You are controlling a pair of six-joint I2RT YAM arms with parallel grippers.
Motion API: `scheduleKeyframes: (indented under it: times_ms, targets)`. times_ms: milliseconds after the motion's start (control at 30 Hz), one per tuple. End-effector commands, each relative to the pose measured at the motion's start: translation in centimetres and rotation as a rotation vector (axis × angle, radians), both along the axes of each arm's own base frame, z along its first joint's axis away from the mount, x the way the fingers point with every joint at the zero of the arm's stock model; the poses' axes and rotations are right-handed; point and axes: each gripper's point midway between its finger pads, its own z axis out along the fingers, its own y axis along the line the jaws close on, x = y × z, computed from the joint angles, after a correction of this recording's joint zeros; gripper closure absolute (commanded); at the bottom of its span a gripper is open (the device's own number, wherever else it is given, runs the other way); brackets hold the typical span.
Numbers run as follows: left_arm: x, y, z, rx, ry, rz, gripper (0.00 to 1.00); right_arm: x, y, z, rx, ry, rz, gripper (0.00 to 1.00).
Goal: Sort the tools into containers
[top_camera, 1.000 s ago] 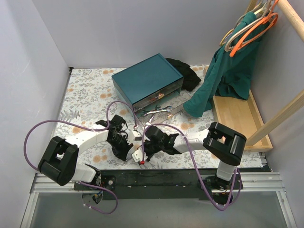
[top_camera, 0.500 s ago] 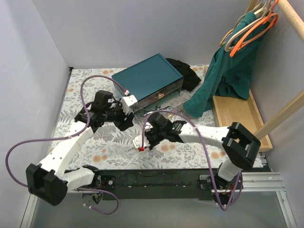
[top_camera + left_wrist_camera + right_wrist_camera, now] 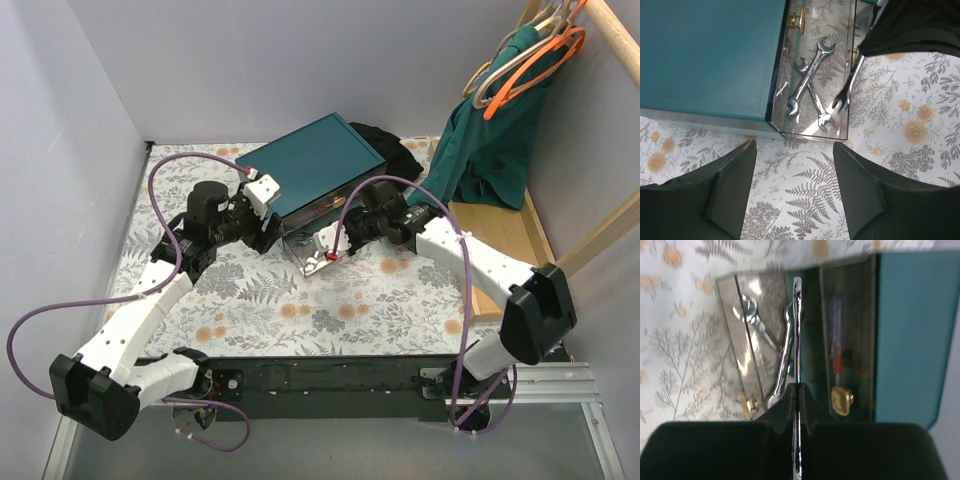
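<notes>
The dark teal box (image 3: 315, 160) has its lower drawer (image 3: 849, 75) pulled out, and two silver wrenches (image 3: 807, 82) lie crossed inside it. My right gripper (image 3: 797, 390) is shut on a third wrench (image 3: 797, 325), seen edge-on. That wrench (image 3: 846, 92) hangs tip-down over the drawer's right wall. In the top view the right gripper (image 3: 342, 238) is over the drawer. A screwdriver (image 3: 836, 352) with a red and blue handle lies in the upper drawer. My left gripper (image 3: 794, 192) is open over the floral cloth, just off the drawer's corner, with nothing between its fingers.
Brass knobs (image 3: 841, 401) sit on the drawer fronts. A black cloth (image 3: 388, 155) lies behind the box. A green garment (image 3: 480, 150) hangs at the right over a light wooden tray (image 3: 505, 250). Walls close the left and back.
The right arm carried the wrench from the table's front up over the open drawer. The left arm swung away to the box's left side and its jaws opened.
</notes>
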Motion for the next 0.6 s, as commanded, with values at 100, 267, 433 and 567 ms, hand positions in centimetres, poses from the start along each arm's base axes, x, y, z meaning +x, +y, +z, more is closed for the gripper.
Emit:
scheduleKeyframes:
  times_ms: [100,267,433,567]
  targets:
    - [1.7,-0.2,2.6,0.017,-0.030,0.000,0.37,6.4,-1.4,-2.8,-0.020,-0.109,-0.029,0.87]
    - [2.6,0.5,5.0,0.074,-0.089,0.013,0.32,8.6,-0.7,0.1,0.151,-0.164,-0.163,0.62]
    - [5.1,1.1,5.7,0.116,-0.164,0.074,0.19,8.5,-2.6,1.3,0.277,-0.073,-0.316,0.59]
    - [9.1,0.8,6.1,0.140,-0.194,0.139,0.18,9.2,-5.5,0.6,0.330,0.068,-0.550,0.61]
